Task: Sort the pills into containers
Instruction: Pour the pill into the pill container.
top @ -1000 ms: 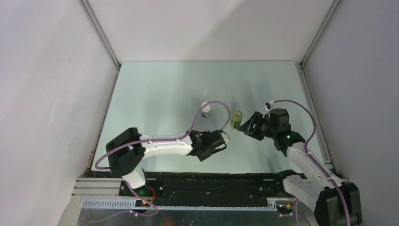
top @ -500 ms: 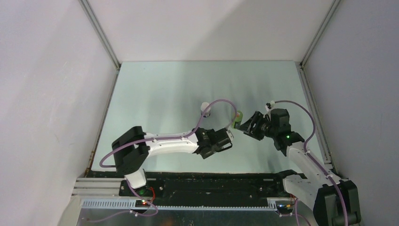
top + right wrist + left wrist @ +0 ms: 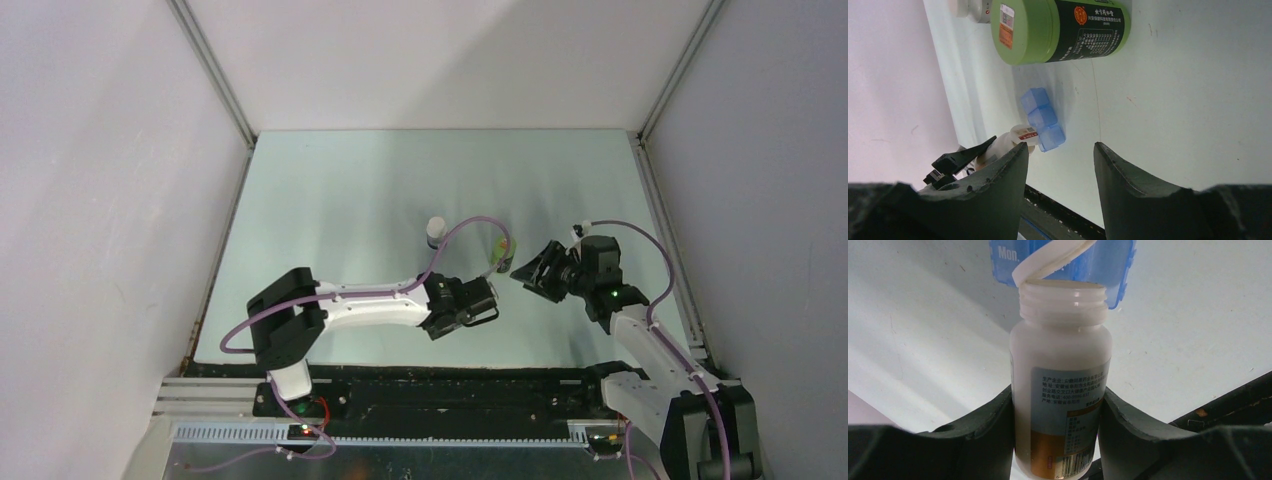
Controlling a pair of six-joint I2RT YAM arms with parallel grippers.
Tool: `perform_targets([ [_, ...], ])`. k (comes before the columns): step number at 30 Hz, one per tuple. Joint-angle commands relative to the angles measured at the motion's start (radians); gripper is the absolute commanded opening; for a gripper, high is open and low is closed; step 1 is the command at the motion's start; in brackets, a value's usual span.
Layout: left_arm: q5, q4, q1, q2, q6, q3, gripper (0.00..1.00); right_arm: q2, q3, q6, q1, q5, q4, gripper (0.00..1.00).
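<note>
Near the middle of the surface, the left tool pinches an open white bottle, mouth just beside the blue pill box; best tipped slowly over one compartment, while the right tool hangs spread and empty, no pills visible.

Blue translucent pill box; white bottle, blue-gold label; green bottle, black label.

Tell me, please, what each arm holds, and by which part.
The left jaws grip the white bottle by its labelled lower body; the right jaws stand open, holding nothing.
</note>
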Motion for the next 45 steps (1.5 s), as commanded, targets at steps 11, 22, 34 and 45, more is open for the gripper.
perform_targets([
  [11, -0.081, -0.102, -0.038, 0.069, -0.010, 0.118, 0.00, -0.011, -0.023, 0.004, -0.022, -0.026, 0.043, 0.55],
  [22, -0.110, -0.185, -0.055, 0.118, -0.033, 0.180, 0.00, -0.007, -0.036, 0.003, -0.033, -0.036, 0.051, 0.55],
  [34, -0.126, -0.218, -0.057, 0.142, -0.041, 0.204, 0.00, 0.002, -0.043, 0.004, -0.040, -0.042, 0.060, 0.55],
  [45, -0.146, -0.268, -0.059, 0.174, -0.036, 0.238, 0.00, 0.003, -0.048, 0.003, -0.040, -0.049, 0.065, 0.55],
])
